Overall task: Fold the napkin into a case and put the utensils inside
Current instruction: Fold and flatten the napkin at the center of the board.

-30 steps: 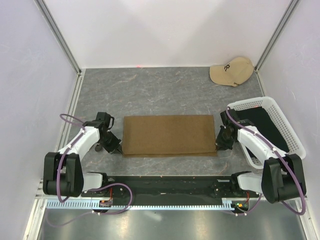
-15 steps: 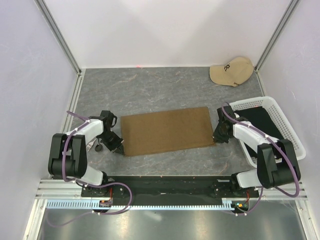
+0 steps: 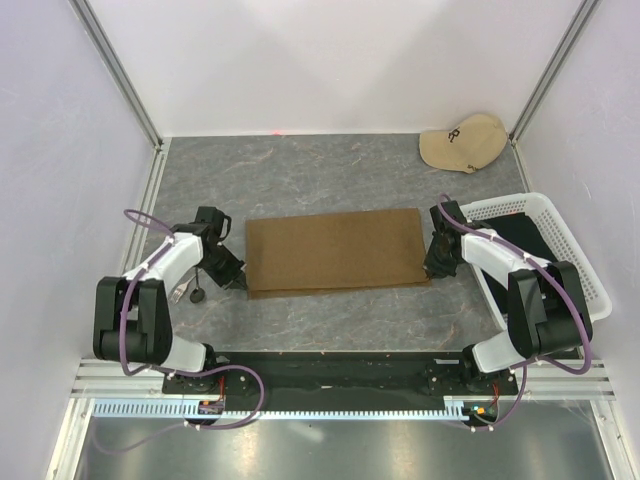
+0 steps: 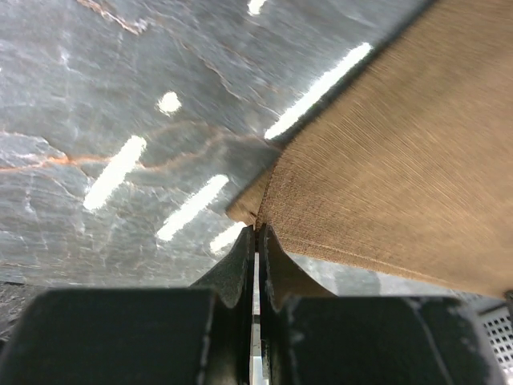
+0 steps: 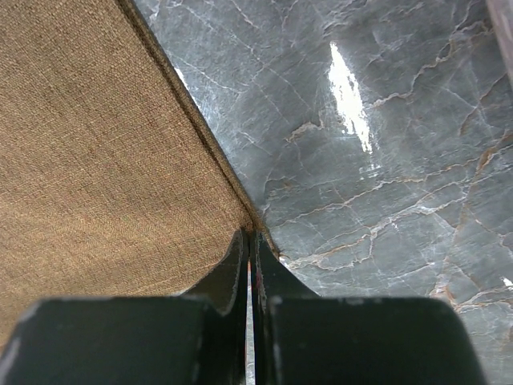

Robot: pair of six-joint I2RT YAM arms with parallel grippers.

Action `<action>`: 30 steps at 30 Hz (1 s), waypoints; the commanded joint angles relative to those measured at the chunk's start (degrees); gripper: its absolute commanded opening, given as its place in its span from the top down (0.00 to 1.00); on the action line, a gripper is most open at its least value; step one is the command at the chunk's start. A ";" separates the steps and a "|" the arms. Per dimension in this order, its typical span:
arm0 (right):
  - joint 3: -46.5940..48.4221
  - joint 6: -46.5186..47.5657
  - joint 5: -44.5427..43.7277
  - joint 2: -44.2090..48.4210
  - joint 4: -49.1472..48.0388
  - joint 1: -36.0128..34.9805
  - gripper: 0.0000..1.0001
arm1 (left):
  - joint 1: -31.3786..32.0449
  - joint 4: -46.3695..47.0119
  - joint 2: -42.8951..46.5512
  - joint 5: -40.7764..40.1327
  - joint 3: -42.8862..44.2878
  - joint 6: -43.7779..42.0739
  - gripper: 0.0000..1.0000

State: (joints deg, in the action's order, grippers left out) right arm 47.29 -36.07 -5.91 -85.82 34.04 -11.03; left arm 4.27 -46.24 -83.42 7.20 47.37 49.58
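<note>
Top external: napkin (image 3: 335,250) straighter and farther back than before.

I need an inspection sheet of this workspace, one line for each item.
Surface: grey marbled table, nothing spilled seen.
Job's things: brown napkin folded flat, centre; small silvery thing by left arm, too small to name.
Clutter: beige cap far right; white basket holding black fabric.
Grippers: left gripper and right gripper each shut on a near napkin corner.
Cables: purple cables along both arms, off the napkin.
Surroundings: white walls, metal posts.
</note>
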 commanded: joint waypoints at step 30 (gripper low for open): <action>8.61 11.38 1.77 6.11 2.44 -1.71 0.43 | -0.23 2.89 9.87 8.96 -1.58 -3.18 0.90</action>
State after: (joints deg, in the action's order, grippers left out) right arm 54.89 -25.91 -7.84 -78.74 37.30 -11.31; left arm 4.21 -49.82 -70.37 10.41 46.19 48.14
